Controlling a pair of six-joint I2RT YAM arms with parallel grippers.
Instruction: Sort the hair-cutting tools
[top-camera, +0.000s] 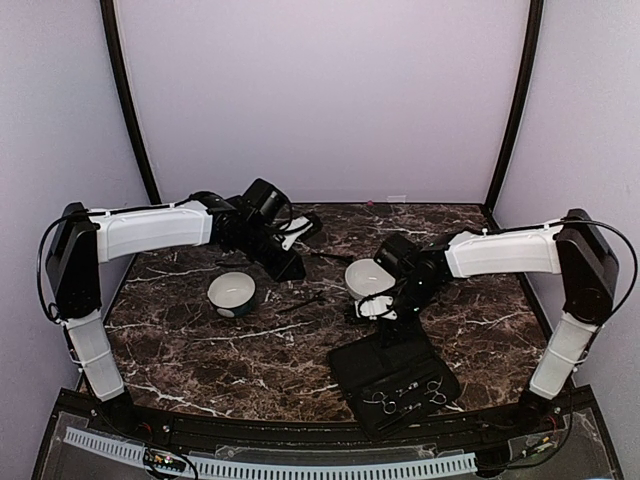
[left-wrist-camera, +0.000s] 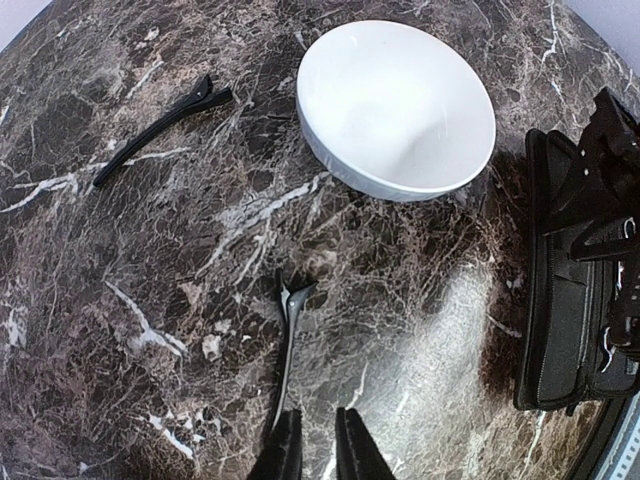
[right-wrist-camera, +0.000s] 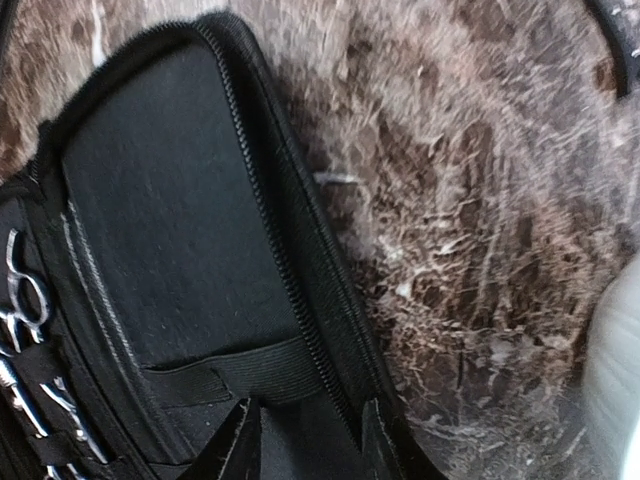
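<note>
Dark marble table (top-camera: 200, 350) — black case (top-camera: 395, 375), scissors (right-wrist-camera: 22, 290)

bench (top-camera: 200, 350): one, top in dark brown marble pattern with white veining, glossy. in the left wrist view we record a pale sheen (left-wrist-camera: 455, 300) of reflected light on it.

back wall (top-camera: 320, 90), left wall (top-camera: 45, 110), right wall (top-camera: 595, 110): plain, matte, pale lilac-white, evenly lit.

posts (top-camera: 130, 100): we count two, dark and slim, the other (top-camera: 515, 100) opposite, rising from the bench's rear corners out of view.

near edge: we note a black curved rail (top-camera: 300, 436), with a white slotted strip (top-camera: 300, 468) just in front of it.
</note>
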